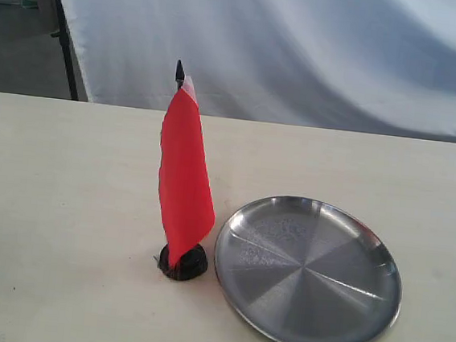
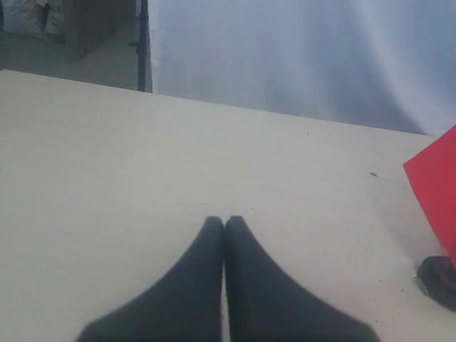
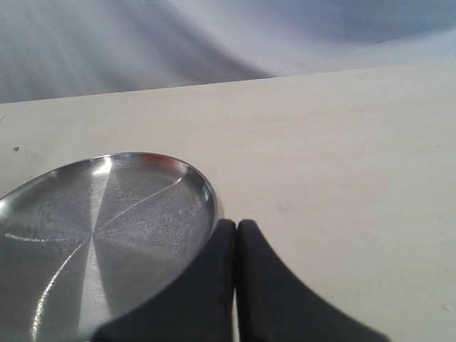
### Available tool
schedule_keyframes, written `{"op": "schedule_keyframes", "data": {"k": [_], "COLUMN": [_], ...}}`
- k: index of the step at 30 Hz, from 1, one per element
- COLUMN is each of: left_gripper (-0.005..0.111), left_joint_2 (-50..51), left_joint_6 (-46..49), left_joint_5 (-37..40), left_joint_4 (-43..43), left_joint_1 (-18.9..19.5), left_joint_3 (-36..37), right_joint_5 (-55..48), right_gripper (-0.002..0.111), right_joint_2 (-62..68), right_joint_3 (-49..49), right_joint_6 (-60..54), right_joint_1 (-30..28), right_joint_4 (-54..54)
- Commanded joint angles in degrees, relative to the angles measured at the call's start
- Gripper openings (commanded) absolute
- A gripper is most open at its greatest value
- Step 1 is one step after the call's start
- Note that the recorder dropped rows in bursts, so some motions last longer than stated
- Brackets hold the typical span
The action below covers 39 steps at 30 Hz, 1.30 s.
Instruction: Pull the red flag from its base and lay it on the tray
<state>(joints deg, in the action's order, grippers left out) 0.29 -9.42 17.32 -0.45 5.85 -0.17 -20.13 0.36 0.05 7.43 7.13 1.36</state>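
The red flag (image 1: 185,171) stands upright in the small black base (image 1: 184,261) on the pale table, its black tip pointing up. The shiny round tray (image 1: 309,272) lies just to the right of the base, with nothing in it. Neither gripper shows in the exterior view. My left gripper (image 2: 225,224) is shut with nothing in it, high over bare table; the flag's red cloth (image 2: 436,182) and the base (image 2: 439,276) appear at that view's edge. My right gripper (image 3: 236,226) is shut and empty beside the rim of the tray (image 3: 100,221).
A white cloth backdrop (image 1: 305,41) hangs behind the table's far edge. A dark stand leg (image 1: 66,50) rises at the back left. Bare tabletop (image 1: 55,203) spreads to the left of the flag and behind the tray.
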Motion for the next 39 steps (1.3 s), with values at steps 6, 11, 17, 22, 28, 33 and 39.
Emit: {"op": "schedule_keyframes", "data": {"k": [6,11,17,22,28,33,39], "left_gripper": [0.0,0.0,0.0,0.0,0.0,0.0,0.0], "left_joint_2": [-0.3,-0.3,-0.3,-0.3,-0.3,1.4,16.4], "left_joint_6": [0.0,-1.2,-5.0,-9.4,-32.6,-43.1,-73.0], "left_joint_5": [-0.4,-15.9,-32.2,-36.0,-37.1,-47.0,-48.9], "left_joint_4": [0.5,-9.0,-13.4,-14.0,-12.9,16.5,60.3], "left_joint_1": [0.3,0.3,0.3,0.3,0.3,0.3,0.3], "left_joint_3": [0.2,0.2,0.2,0.2,0.2,-5.2,-23.6], "right_joint_5": [0.3,2.0,2.2,2.3,2.3,2.3,2.3], "right_gripper": [0.0,0.0,0.0,0.0,0.0,0.0,0.0], "right_joint_2": [-0.4,2.9,3.2,3.2,3.2,3.2,3.2], "right_joint_3": [-0.1,-0.1,-0.1,-0.1,-0.1,-0.1,-0.1], "right_joint_6": [-0.1,-0.1,-0.1,-0.1,-0.1,-0.1,-0.1], "right_joint_1": [-0.1,-0.1,-0.1,-0.1,-0.1,-0.1,-0.1], "right_joint_4": [0.3,0.3,0.3,0.3,0.3,0.3,0.3]}}
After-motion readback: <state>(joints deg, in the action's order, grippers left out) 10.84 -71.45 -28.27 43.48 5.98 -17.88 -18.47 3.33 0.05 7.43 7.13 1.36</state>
